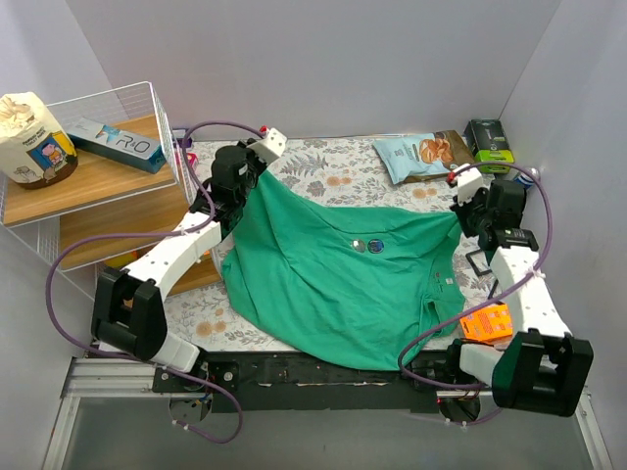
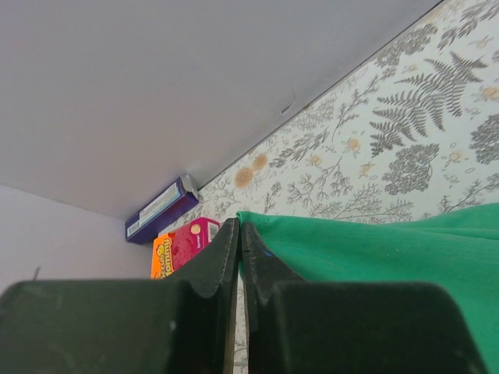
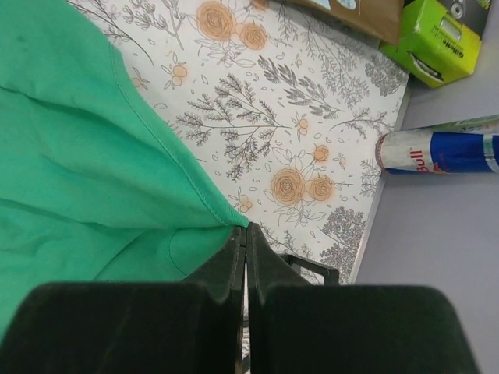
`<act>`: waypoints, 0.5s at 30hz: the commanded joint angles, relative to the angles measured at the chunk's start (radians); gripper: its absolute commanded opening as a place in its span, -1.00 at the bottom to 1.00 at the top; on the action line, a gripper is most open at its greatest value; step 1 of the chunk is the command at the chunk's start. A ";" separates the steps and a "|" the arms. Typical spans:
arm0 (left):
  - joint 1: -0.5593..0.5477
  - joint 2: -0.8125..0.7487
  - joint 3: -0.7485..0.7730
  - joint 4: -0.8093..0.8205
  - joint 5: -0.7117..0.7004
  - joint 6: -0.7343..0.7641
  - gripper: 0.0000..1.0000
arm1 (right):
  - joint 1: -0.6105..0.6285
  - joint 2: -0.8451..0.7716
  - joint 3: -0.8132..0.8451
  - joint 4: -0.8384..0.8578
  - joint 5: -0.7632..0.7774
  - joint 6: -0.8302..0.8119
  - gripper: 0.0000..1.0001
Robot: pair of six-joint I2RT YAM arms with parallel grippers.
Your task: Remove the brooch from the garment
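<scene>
The emerald-green garment (image 1: pixel 323 284) hangs stretched over the floral mat, lifted at two corners. My left gripper (image 1: pixel 245 184) is shut on its far-left corner; in the left wrist view the cloth edge (image 2: pixel 327 241) runs out from the closed fingertips (image 2: pixel 239 227). My right gripper (image 1: pixel 464 221) is shut on the right corner, and the right wrist view shows the hem (image 3: pixel 156 156) ending in the pinched jaws (image 3: pixel 245 228). The brooch (image 1: pixel 360 245) is a small greyish disc near the middle of the shirt, with a dark blue round pin (image 1: pixel 376 246) right beside it.
A wire shelf (image 1: pixel 162 137) with wooden boards stands at the left, carrying a jar (image 1: pixel 31 137) and a box (image 1: pixel 118 142). At the back right lie a snack bag (image 1: pixel 416 155) and a green box (image 1: pixel 488 140). A can (image 3: pixel 440 150), a black frame (image 1: pixel 478 260) and an orange packet (image 1: pixel 487 321) sit along the right edge.
</scene>
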 commanded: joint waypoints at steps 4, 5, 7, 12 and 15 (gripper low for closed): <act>0.000 0.081 0.032 0.005 -0.105 0.056 -0.97 | -0.002 0.186 0.102 0.074 0.095 0.077 -0.95; 0.000 0.102 0.044 -0.019 -0.104 0.050 -0.84 | -0.002 0.201 0.141 0.058 0.097 0.085 -0.63; 0.000 0.118 0.089 -0.094 -0.090 0.034 -0.22 | -0.002 0.220 0.166 0.018 0.063 0.074 -0.24; -0.003 0.100 0.182 -0.259 0.071 -0.141 0.36 | 0.023 0.150 0.139 -0.003 -0.143 -0.047 0.25; -0.006 0.096 0.245 -0.386 0.316 -0.248 0.46 | 0.076 0.155 0.117 -0.020 -0.249 -0.117 0.32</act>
